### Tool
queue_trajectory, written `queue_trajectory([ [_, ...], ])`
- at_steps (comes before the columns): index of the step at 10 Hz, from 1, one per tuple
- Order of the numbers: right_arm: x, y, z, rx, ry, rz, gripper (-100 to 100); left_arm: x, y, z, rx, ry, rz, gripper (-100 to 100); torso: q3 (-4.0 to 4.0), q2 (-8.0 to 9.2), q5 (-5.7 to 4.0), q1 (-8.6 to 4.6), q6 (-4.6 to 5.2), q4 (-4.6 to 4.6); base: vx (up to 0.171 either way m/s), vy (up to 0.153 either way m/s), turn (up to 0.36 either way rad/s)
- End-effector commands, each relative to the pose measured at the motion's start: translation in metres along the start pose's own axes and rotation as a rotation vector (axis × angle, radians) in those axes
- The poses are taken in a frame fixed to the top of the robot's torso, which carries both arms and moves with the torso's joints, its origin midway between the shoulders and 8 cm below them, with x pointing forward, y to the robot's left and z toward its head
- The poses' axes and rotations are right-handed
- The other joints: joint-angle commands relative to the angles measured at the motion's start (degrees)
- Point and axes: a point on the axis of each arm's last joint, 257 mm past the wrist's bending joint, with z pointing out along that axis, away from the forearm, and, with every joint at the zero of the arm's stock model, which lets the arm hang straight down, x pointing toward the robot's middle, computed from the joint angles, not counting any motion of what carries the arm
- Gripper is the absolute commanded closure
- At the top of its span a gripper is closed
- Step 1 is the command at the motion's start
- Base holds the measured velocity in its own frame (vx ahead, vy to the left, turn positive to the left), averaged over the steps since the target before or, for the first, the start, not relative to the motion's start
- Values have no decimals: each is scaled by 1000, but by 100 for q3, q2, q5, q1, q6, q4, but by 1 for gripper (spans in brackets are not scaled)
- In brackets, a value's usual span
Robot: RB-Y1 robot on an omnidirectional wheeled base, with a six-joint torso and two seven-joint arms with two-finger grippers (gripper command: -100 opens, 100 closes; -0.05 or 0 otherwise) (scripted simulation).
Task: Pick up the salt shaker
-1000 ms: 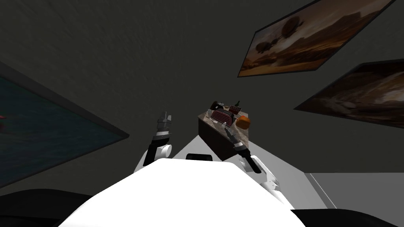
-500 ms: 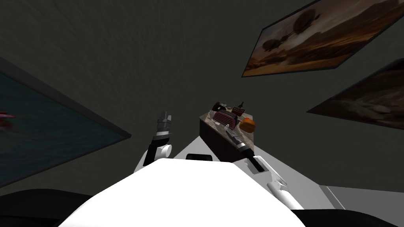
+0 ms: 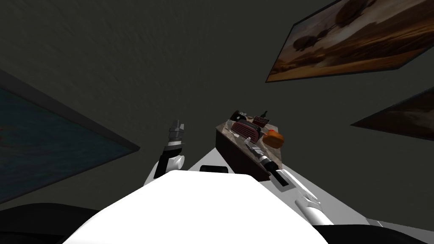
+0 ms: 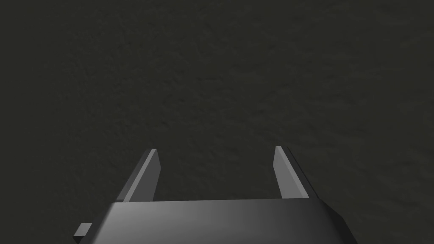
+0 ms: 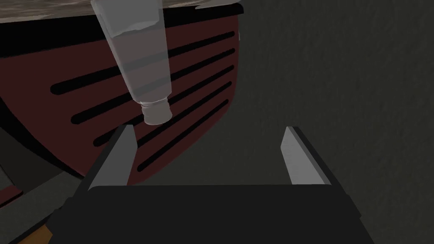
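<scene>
Right gripper [image 5: 212, 157] was wide open, its two blades standing well apart with nothing between them. Just off the tip of one finger [image 5: 121, 152] was the salt shaker [image 5: 140, 63]: pale grey, see-through, tapering to a small cap. The cap end was the part nearest that finger, close but not touching. So the shaker was only partly lined up with the gap, its cap just within the edge on that finger's side. Its base stood on the mottled stone-look top [image 5: 42, 8]. Right behind the shaker was a dark red slotted box [image 5: 76, 76] with long black slots across its face; whether the two touched, I couldn't tell.

In the head view, the right gripper [image 3: 250, 147] was out over the near part of the cabinet [image 3: 237, 154], a dark-sided unit against the wall, with the arm stretched long and low toward it. On the top there, the dark red slotted box was in the middle and an orange lump [image 3: 274, 140] lay just beside it on the right. A dark bottle [image 3: 264, 113] stood at the back near the wall. The shaker was too small to pick out from up there.

Left gripper [image 3: 177, 126] was held up well to the left of the cabinet, in front of the wall. Its wrist view showed the blades spread apart, holding nothing.
</scene>
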Motion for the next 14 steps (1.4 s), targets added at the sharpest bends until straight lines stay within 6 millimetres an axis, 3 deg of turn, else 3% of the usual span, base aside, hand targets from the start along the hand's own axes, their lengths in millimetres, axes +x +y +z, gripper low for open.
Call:
queue_trajectory([
  [1, 6, -20, -5, 40, 43, -59, -100, 0, 0, 0, 0, 0, 0, 0, 0, 0, 0, 0, 0, 0, 102, 4, 76],
  [5, 19, -64, -17, 120, 133, -194, -100, 0, 0, 0, 0, 0, 0, 0, 4, 8, 1, 3, 0, 2, 79, 10, 63],
  [7, 15, -65, -17, 121, 134, -197, -100, 0, 0, 0, 0, 0, 0, 0, 2, 4, 2, 9, 0, 1, 63, 21, 44],
  [8, 16, -66, -18, 123, 135, -200, 0, 0, 0, 0, 0, 0, 0, 0, 9, 18, 1, 7, 2, 3, 7, 2, -2],
  [9, 23, -71, -7, 137, 147, -194, -100, 0, 0, 0, 0, 0, 0, 0, 17, 30, 0, 3, 2, 6, -77, -20, 62],
  [10, 16, -74, 1, 139, 132, -196, -100, 0, 0, 0, 0, 0, 0, 0, 30, 55, -2, -5, 0, 11, -99, -24, 47],
  [11, 28, -74, 6, 146, 151, -189, -100, 0, 0, 0, 0, 0, 0, 0, 38, 67, -2, -8, 3, 15, -121, -38, 60],
  [13, 16, -80, 21, 154, 129, -193, -100, 0, 0, 0, 0, 0, 0, 0, 45, 79, -4, -15, 3, 18, -84, -31, 12],
  [14, 28, -80, 27, 159, 148, -187, -100, 0, 0, 0, 0, 0, 0, 0, 38, 65, -3, -9, 4, 15, -90, -17, 70],
])
